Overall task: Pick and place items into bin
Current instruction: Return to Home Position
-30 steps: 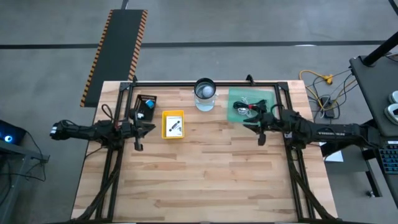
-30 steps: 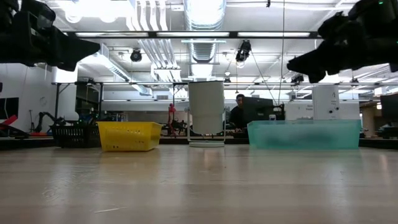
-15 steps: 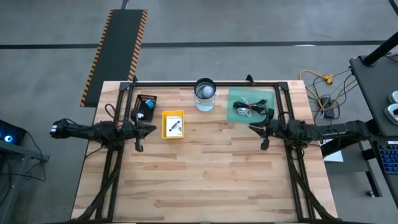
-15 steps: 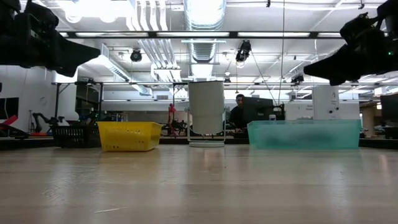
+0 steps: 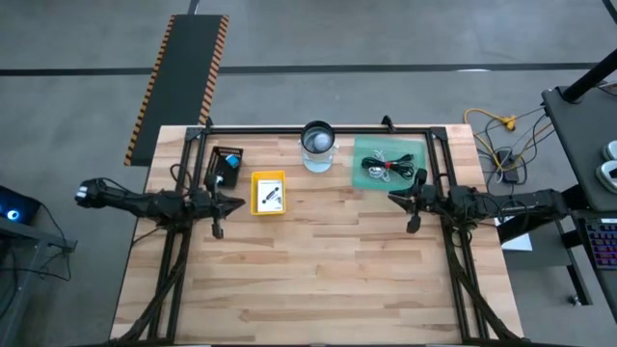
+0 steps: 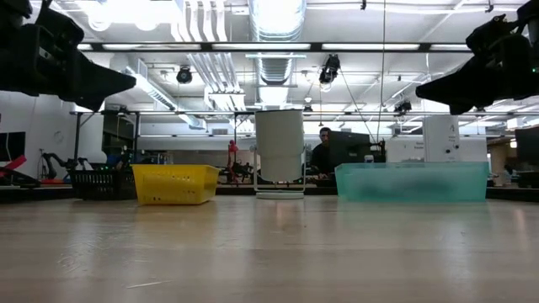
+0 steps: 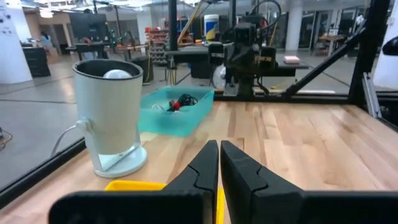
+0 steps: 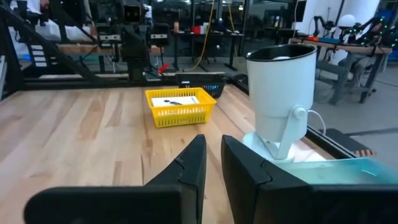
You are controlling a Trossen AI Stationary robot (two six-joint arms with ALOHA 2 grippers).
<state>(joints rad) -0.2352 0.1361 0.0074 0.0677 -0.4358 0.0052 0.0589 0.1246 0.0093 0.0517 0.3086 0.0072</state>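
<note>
A teal bin [image 5: 422,146] at the far right holds thin grey and white cables and a black cable coil with a red tie [image 5: 393,170]; the coil also shows in the left wrist view [image 7: 181,101]. A yellow bin [image 5: 257,180] holds a white card printed with dark parts [image 5: 271,197], which also shows in the right wrist view [image 8: 176,100]. My left gripper [image 5: 234,202] hovers just left of the yellow bin, shut and empty [image 7: 219,163]. My right gripper [image 5: 393,198] hovers just near of the middle of the teal bin's near edge, its fingers close together and empty [image 8: 213,163].
A white cylindrical container [image 5: 317,145] stands between the yellow and teal bins at the far edge. A black basket [image 5: 225,166] with small things sits far left of the yellow bin. A black metal frame [image 5: 318,128] runs along the table's far side. The near half of the wooden table [image 5: 318,280] is bare.
My right gripper has drawn back from the teal bin's near left edge, toward the table's right and near edges. It carries nothing. The cables stay in the teal bin.
</note>
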